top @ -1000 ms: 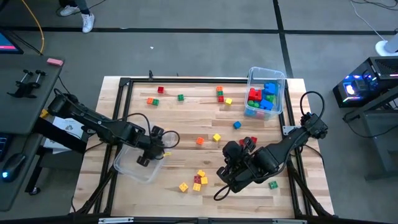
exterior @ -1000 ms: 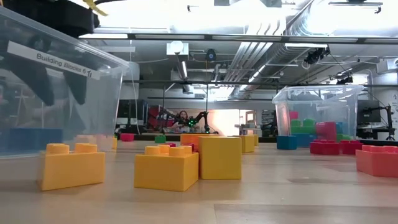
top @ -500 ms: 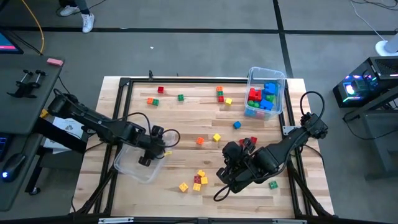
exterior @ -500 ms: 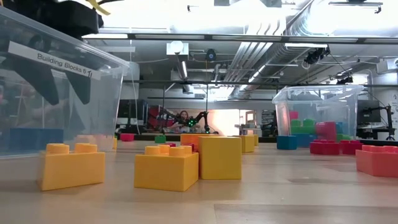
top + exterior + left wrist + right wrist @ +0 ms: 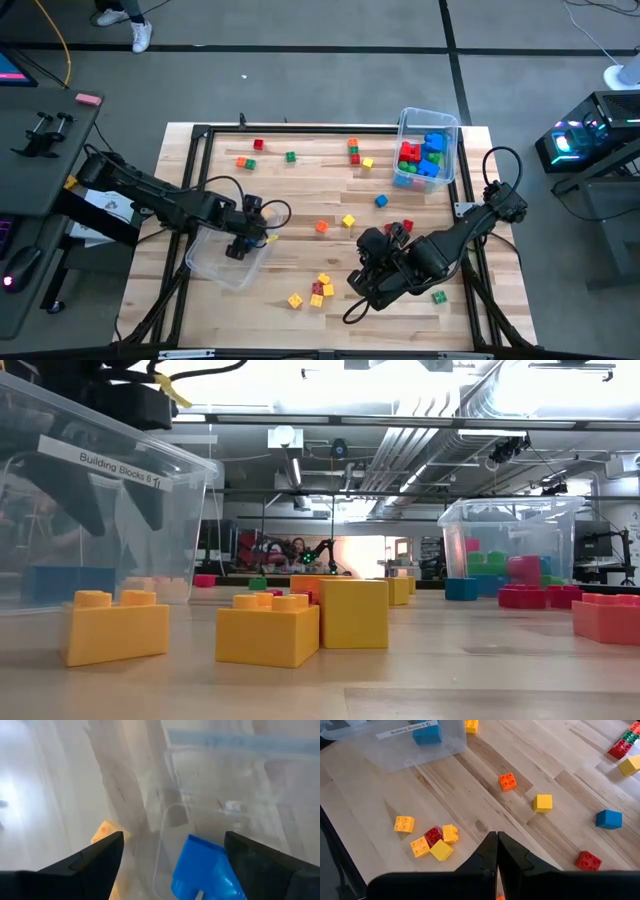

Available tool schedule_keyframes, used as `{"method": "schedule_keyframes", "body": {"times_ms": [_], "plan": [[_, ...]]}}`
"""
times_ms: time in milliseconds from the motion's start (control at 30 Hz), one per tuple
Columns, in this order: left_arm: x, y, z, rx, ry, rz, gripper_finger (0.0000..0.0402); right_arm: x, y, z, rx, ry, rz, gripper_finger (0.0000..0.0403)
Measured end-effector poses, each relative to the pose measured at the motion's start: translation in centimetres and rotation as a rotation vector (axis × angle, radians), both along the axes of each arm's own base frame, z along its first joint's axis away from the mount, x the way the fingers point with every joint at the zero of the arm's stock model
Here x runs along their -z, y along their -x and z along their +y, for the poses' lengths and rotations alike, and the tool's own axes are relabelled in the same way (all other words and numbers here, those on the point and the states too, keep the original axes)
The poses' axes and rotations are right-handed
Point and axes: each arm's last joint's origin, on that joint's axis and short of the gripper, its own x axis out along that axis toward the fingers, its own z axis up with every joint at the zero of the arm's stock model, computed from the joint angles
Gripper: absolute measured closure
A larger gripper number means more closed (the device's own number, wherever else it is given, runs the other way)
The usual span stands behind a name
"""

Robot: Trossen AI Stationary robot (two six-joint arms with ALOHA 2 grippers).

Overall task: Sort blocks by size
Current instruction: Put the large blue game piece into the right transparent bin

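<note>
Left claw (image 5: 243, 243): fingers spread wide, hanging over the near clear bin (image 5: 222, 266) with nothing between them.
Blue block (image 5: 202, 870): lies inside the near clear bin, just below the left claw, apart from both fingers.
Right claw (image 5: 497, 851): fingers pressed together, empty, over the tabletop (image 5: 300, 190), well apart from the near clear bin.
Doing it well: judged a pick-up; lower the open fingers around the blue block, then close, without tipping the bin.
Loose blocks (image 5: 318, 289): scattered outside the near clear bin, unsorted.
</note>
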Motion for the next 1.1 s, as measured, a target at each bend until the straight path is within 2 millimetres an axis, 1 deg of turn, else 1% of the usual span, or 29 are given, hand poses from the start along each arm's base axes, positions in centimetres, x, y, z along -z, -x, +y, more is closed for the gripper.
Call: {"method": "schedule_keyframes", "body": {"times_ms": [233,300,400,567,667,1000,1100], "plan": [[0.1,0.2,0.0,0.006,0.000,0.024,0.0067,0.0,0.0,0.0,0.000,-0.002,0.001,0.0402],[0.2,0.3,-0.1,0.088,0.016,0.053,0.0067,0.0,0.0,0.0,0.000,-0.003,0.001,0.0402],[0.8,0.8,-0.1,0.246,0.001,0.153,0.0067,0.0,0.0,0.0,-0.001,-0.003,0.002,0.0402],[3.1,1.8,0.1,0.399,-0.041,0.263,0.0067,0.0,0.0,0.0,-0.001,-0.003,0.001,0.0402],[3.6,1.5,0.2,0.414,-0.114,0.232,0.0067,0.0,0.0,0.0,-0.001,-0.003,0.001,0.0402],[3.4,0.7,0.0,0.391,-0.113,0.155,0.0067,0.0,-0.1,0.1,0.001,-0.009,-0.009,0.0402],[3.7,0.5,0.0,0.417,-0.138,0.132,0.0067,0.0,-0.1,0.0,0.002,-0.005,-0.012,0.0402]]}}
